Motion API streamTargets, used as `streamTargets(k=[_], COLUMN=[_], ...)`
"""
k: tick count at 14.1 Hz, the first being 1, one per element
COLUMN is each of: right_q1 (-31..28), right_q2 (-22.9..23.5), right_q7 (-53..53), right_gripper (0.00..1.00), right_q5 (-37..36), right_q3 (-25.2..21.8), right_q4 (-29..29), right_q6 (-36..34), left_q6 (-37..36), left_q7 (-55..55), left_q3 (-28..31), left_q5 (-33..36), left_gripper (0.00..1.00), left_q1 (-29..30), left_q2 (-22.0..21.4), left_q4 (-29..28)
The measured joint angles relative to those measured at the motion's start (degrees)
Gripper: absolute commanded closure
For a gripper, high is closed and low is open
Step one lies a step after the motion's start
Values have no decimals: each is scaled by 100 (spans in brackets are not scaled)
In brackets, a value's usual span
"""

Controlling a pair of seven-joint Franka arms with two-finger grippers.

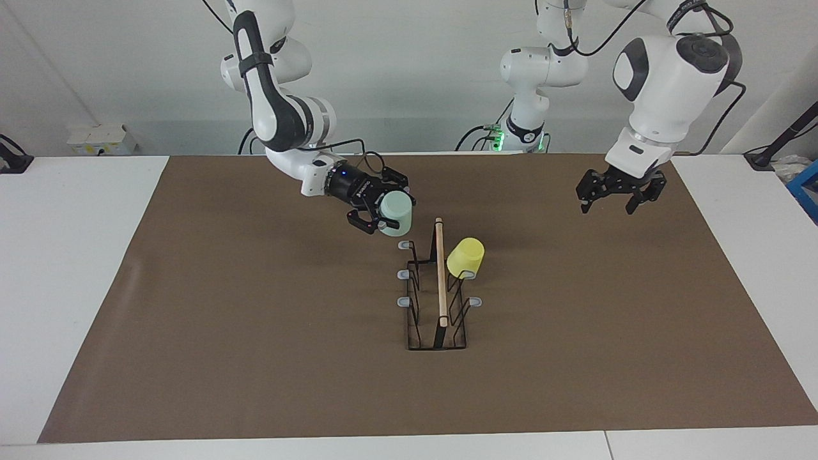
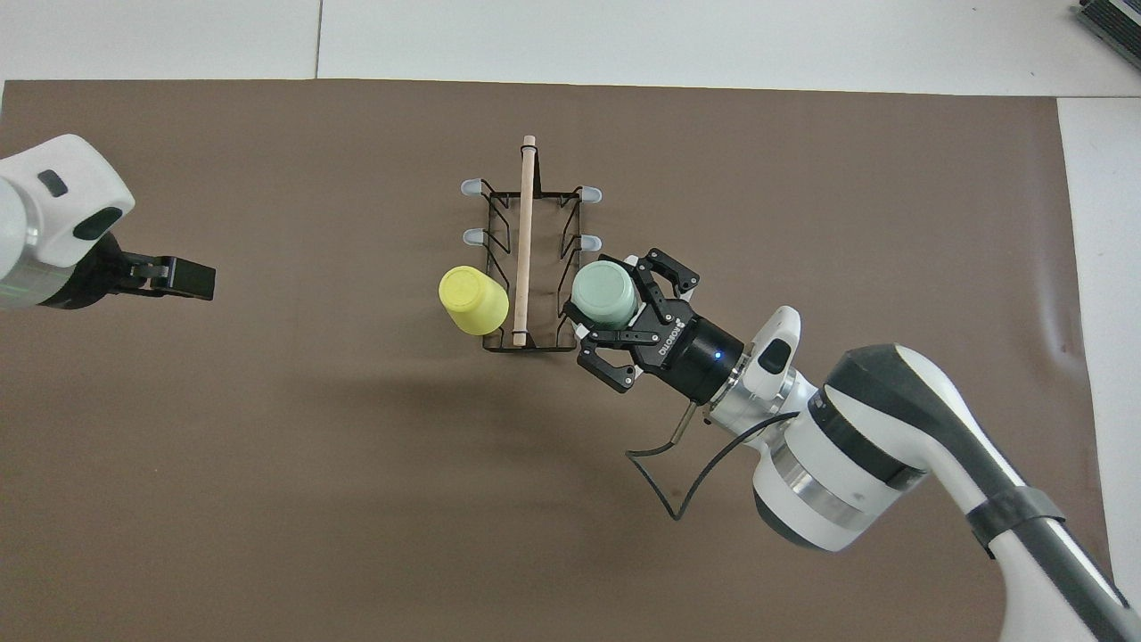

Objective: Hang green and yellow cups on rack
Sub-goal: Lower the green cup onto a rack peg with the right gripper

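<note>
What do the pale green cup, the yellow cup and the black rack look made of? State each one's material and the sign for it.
Pale mint green cup: likely plastic, an even matte colour, held in the right gripper.
Bright yellow cup: likely plastic, the same smooth opaque look.
Narrow black rack: thin dark wire, probably coated metal; its top rod looks like light wood; prong tips are grey, perhaps rubber.

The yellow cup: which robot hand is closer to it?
The right gripper: it holds the green cup just across the rack from the yellow cup. The left gripper is over the mat toward the left arm's end.
</note>
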Motion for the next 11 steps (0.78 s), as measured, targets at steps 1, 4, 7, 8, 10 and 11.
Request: streamTargets(k=[1, 4, 7, 8, 10, 11], right_q1=[6, 1, 23, 66, 125, 135], right_q2=[46, 172, 482, 645, 912, 992], right_q7=[-39, -180, -595, -733, -869, -903], right_gripper=[100, 100, 100, 100, 100, 100], right_q5=[29, 95, 498, 553, 555, 555], right_q3=[-2, -19, -14, -13, -12, -12], right_q4=[0, 1, 19, 45, 136, 176], right_q6=[0, 1, -392, -554, -655, -662], left_q6=[-255, -795, -1029, -1066, -1155, -1193], left_q7=[85, 390, 578, 584, 603, 609], left_q3=[26, 30, 42, 67, 129, 148], left_q5=[0, 0, -1, -1, -1, -2], left_gripper=[0, 0, 0, 0, 0, 0], left_q1=[24, 190, 247, 247, 248, 252], left_q2=[14, 129, 235, 236, 232, 218], left_q4=[244, 810, 1052, 1052, 1050, 1031])
